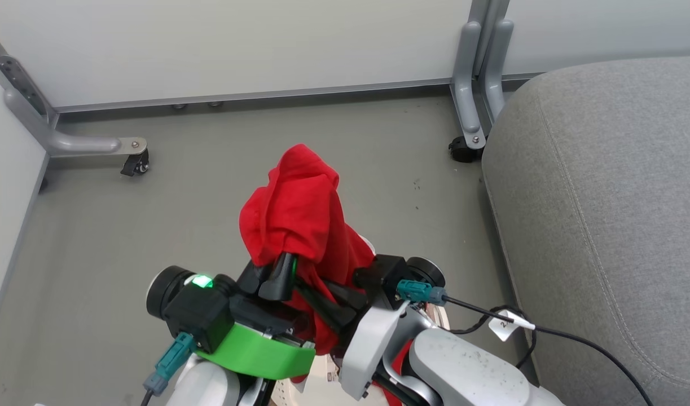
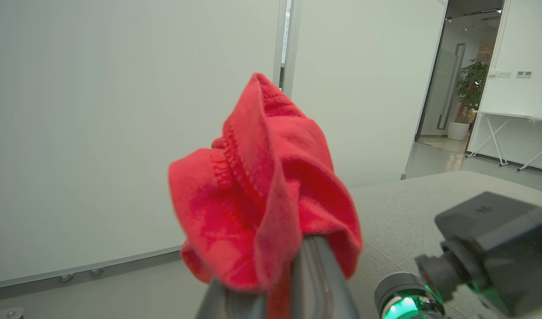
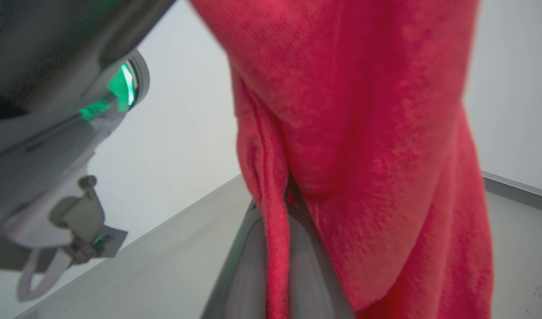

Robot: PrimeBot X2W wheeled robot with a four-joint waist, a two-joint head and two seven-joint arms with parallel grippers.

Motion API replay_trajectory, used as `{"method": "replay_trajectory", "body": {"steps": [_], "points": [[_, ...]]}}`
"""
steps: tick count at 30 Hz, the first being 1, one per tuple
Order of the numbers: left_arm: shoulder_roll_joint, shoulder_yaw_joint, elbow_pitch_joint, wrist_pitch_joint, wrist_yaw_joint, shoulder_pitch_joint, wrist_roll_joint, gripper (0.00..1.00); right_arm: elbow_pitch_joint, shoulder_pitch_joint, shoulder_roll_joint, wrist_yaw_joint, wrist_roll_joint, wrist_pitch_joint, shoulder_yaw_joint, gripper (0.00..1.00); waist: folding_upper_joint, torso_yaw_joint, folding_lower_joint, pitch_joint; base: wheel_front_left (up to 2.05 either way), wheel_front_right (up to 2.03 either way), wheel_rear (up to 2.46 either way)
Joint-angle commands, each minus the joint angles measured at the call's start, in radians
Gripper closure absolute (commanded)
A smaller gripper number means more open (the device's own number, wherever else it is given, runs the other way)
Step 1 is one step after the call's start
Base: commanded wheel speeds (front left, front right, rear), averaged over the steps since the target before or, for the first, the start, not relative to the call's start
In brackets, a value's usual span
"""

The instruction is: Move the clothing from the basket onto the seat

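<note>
**Red garment pinched in both claws, clear of the seat**

Head view: the clothing (image 1: 299, 214), one bright red piece, is held bunched above the grey floor (image 1: 124, 242). Its peak points up and its lower folds trail down between the two arms.

Left claw (image 2: 275, 288): fingers narrow, with a strip of red fabric pinched between them. The rest of the cloth bulges over their tips.

Right claw (image 3: 277, 270): fingers also close together, gripping a fold of the same cloth, with more hanging alongside.

The two claws sit near each other under the bundle.

The seat (image 1: 604, 214), grey upholstery, lies to the robot's right, apart from the garment.

White partition panels (image 1: 237, 45) on castor feet stand behind. A black cable (image 1: 576, 338) with a white tag runs by the right forearm.
</note>
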Motion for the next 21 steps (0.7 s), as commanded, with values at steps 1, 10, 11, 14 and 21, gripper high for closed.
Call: {"method": "replay_trajectory", "body": {"steps": [1,10,11,14,21], "points": [[0.001,0.007,-0.007,0.000,0.008,-0.022,0.003,0.00,0.003,-0.015,-0.001,-0.001,-0.002,-0.010,-0.003,1.00,0.0000,0.001,0.0000,0.001,0.00,0.00,0.00],[0.032,0.005,-0.031,0.018,0.017,0.003,0.026,0.00,0.033,-0.042,-0.001,-0.001,-0.034,-0.028,-0.031,1.00,0.0000,0.006,0.0000,0.005,0.00,0.00,0.00],[0.038,0.002,-0.036,0.026,0.020,0.006,0.031,0.00,0.037,-0.047,-0.001,-0.001,-0.043,-0.029,-0.035,1.00,0.0000,0.006,0.0000,0.006,0.00,0.00,0.00],[0.055,-0.009,-0.051,0.051,0.023,0.022,0.042,0.00,0.052,-0.061,-0.001,-0.001,-0.068,-0.036,-0.054,1.00,0.0000,0.007,0.0000,0.009,0.00,0.00,0.00],[0.088,-0.051,-0.062,0.106,0.004,0.060,0.050,0.00,0.095,-0.086,-0.002,-0.001,-0.111,-0.046,-0.115,1.00,0.0000,0.017,0.0000,0.015,0.00,0.00,0.00]]}}
